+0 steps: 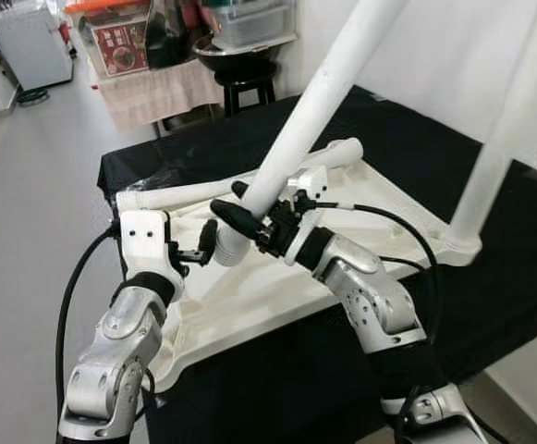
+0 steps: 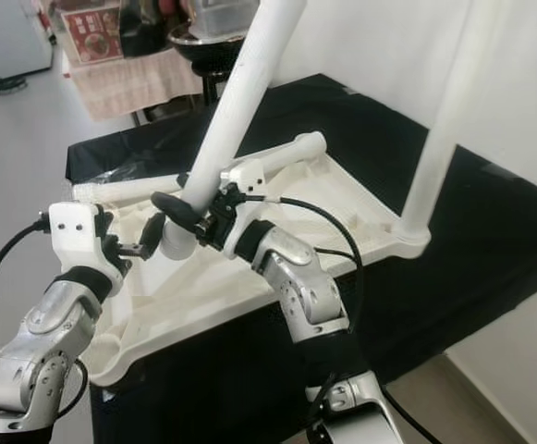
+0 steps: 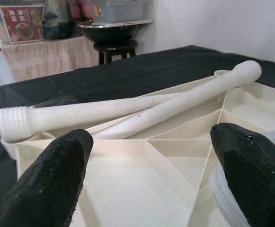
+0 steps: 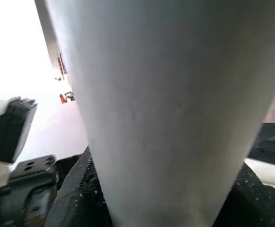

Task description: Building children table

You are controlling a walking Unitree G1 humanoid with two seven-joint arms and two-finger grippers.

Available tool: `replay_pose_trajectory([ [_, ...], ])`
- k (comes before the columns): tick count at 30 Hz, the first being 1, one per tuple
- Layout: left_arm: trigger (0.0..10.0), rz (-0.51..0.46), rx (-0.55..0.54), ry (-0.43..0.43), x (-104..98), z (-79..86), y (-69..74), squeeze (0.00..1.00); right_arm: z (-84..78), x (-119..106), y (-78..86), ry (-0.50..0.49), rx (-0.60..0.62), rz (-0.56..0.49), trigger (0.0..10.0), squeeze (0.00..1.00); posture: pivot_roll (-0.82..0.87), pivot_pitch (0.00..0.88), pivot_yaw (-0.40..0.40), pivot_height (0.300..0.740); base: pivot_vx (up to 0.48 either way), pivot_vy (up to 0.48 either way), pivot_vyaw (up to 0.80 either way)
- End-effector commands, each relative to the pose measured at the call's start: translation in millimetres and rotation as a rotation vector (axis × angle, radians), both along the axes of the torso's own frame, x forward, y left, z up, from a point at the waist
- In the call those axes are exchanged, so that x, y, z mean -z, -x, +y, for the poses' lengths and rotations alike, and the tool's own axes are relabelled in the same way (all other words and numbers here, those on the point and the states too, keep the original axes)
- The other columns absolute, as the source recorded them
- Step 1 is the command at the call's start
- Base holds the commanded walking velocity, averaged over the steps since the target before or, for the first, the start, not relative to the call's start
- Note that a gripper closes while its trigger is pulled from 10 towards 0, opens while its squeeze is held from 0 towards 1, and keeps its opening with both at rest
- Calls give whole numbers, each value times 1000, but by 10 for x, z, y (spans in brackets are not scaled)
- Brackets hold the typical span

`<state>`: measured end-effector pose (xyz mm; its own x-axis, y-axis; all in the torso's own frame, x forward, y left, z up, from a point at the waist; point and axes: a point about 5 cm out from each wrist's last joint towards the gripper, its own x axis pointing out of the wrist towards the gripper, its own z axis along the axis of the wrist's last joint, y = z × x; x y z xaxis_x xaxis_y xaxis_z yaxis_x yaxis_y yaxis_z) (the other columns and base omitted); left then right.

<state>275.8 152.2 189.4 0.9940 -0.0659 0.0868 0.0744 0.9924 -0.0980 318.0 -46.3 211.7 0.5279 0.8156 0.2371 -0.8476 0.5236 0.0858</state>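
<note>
The right gripper (image 1: 250, 215) has its fingers clamped on a white table leg (image 1: 316, 113) that stands tilted over the upturned white tabletop (image 1: 250, 296) on the black-covered worktop (image 1: 490, 296). The left gripper (image 1: 203, 248) hovers beside the leg's lower end, fingers (image 3: 57, 175) apart. Two loose legs (image 3: 128, 106) lie on the tabletop near its far edge, and another leg (image 1: 494, 148) stands upright at its right corner.

Two loose legs (image 3: 142, 106) lie in the upturned tabletop (image 1: 277, 296) (on the draped table (image 1: 518, 277)).
</note>
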Motion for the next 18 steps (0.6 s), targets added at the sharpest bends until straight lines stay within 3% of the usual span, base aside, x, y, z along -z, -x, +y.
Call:
replay_pose_trajectory([
  [1,10000,3,-8,1,18,10,-1,0,40,-12,26,11,-8,-16,10000,0,-25,0,75,740,-266,0,0],
  [5,10000,3,-8,8,19,16,0,0,43,-9,32,22,-18,-19,10000,0,-25,0,74,740,-247,0,644],
  [18,10000,15,-11,32,106,43,42,0,12,8,12,54,-3,-12,10000,0,-20,8,77,740,0,0,792],
])
